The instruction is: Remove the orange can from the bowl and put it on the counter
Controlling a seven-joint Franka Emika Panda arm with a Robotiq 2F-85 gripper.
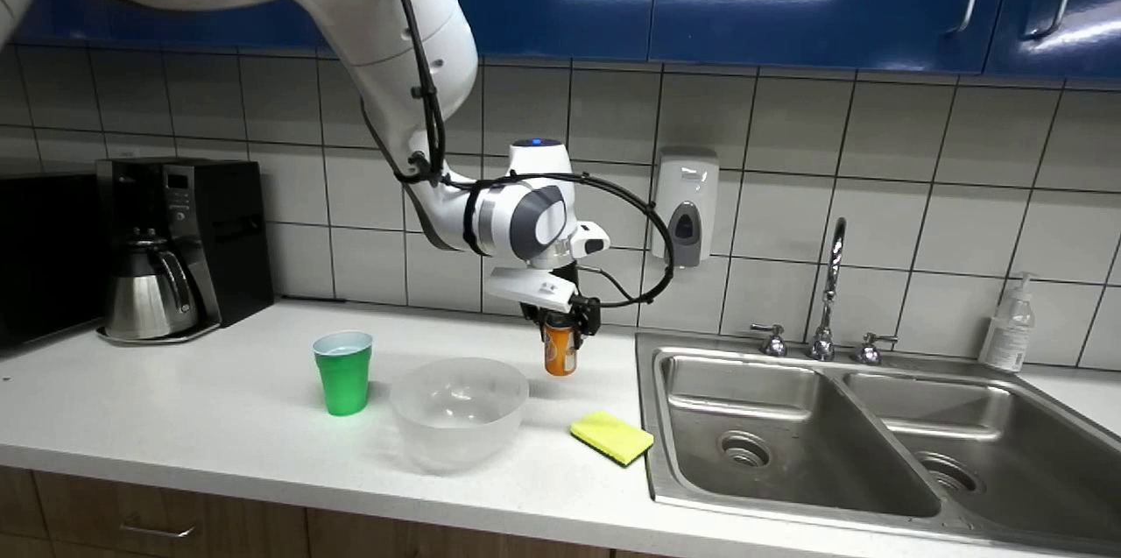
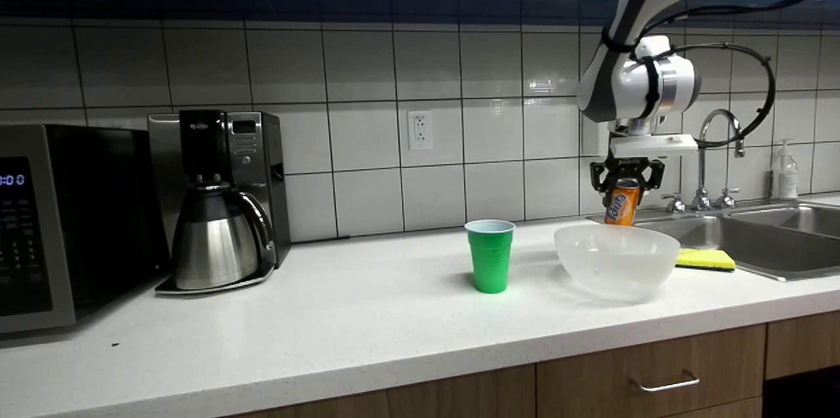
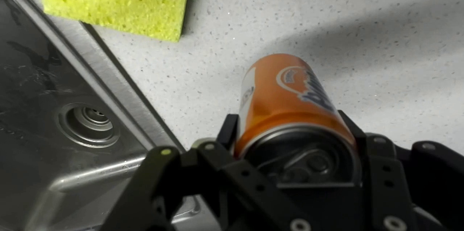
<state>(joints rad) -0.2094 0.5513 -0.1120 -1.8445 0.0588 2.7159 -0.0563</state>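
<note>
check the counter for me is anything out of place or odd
A dark speck stands out on the pale counter near the microwave, too small to identify. The yellow sponge sits askew, one corner over the sink rim.

White glare streaking the blue cabinets in both exterior views, dim tiles beneath, highlights along the steel sink, soft shadow crossing the counter in the wrist view

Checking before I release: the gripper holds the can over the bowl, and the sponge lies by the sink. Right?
Not over the bowl: the wrist view shows the can with counter beneath it. The rest stands: the gripper holds the can, and the sponge lies by the sink.
</note>
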